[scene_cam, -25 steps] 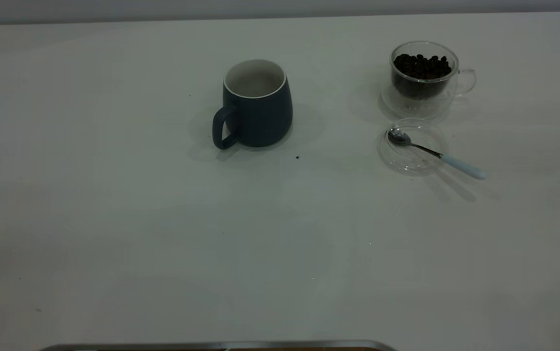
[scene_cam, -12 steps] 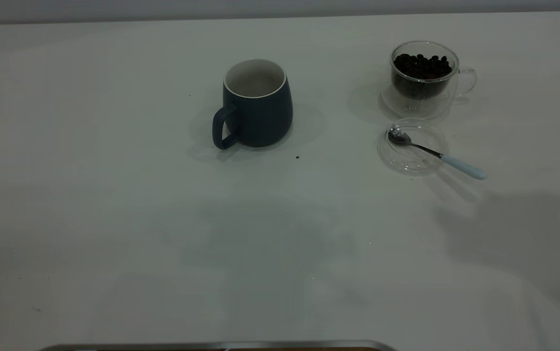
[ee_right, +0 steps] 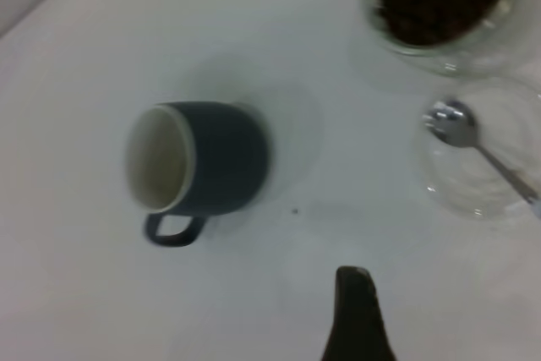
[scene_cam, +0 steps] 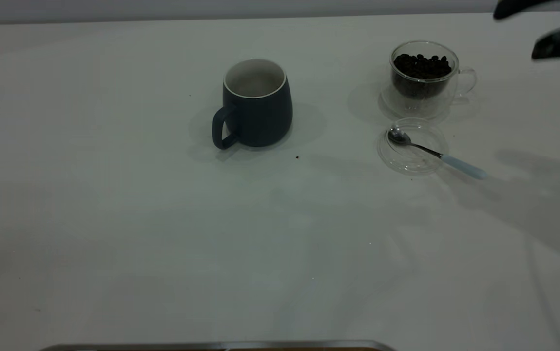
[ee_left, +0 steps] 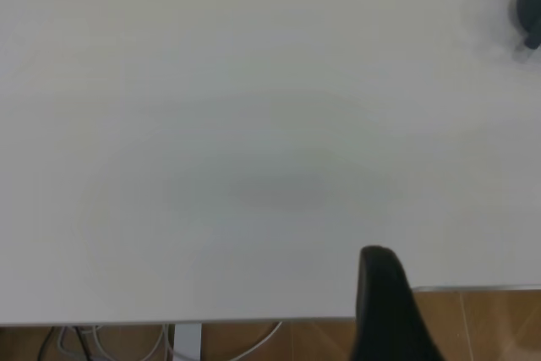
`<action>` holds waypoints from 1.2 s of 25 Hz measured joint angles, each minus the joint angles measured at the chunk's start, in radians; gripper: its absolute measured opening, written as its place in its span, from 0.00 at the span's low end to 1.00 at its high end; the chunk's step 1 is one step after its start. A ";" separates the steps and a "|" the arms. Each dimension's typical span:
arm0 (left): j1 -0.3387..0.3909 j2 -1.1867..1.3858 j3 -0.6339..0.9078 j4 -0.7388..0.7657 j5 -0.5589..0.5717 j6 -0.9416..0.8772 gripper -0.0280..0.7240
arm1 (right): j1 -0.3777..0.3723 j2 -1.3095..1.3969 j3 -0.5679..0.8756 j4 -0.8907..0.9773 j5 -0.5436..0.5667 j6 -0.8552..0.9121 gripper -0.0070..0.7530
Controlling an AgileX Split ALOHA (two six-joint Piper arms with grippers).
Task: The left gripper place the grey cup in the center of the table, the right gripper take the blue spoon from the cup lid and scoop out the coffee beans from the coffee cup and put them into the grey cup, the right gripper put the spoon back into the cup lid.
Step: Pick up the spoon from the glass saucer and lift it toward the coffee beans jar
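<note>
The grey cup (scene_cam: 256, 105), dark with a white inside, stands upright near the table's middle, handle toward the front left; it also shows in the right wrist view (ee_right: 199, 162). The glass coffee cup (scene_cam: 423, 78) full of beans stands at the far right. In front of it lies the clear cup lid (scene_cam: 411, 146) with the blue-handled spoon (scene_cam: 435, 153) across it, bowl in the lid. My right gripper (scene_cam: 535, 27) is open and empty, high at the far right, beyond the coffee cup. My left gripper shows only one finger (ee_left: 382, 302) over the table edge, holding nothing.
A small dark speck (scene_cam: 298, 157) lies in front of the grey cup. The white table (scene_cam: 114, 219) runs wide to the left and front. A metal edge (scene_cam: 211, 346) shows at the front. Cables (ee_left: 127, 344) hang below the table's edge.
My right gripper has come into the exterior view at the top right. Its shadow has spread over the table's right side. Cups, lid and spoon have not moved.
</note>
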 joint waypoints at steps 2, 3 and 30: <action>0.000 0.000 0.000 0.000 0.000 0.001 0.70 | -0.018 0.055 -0.001 0.055 0.013 -0.053 0.78; 0.000 0.000 0.000 0.000 0.000 0.001 0.70 | -0.026 0.084 -0.001 0.089 0.018 -0.089 0.78; 0.000 0.000 0.000 0.000 0.000 0.003 0.70 | -0.151 0.640 -0.087 0.310 0.290 -0.362 0.78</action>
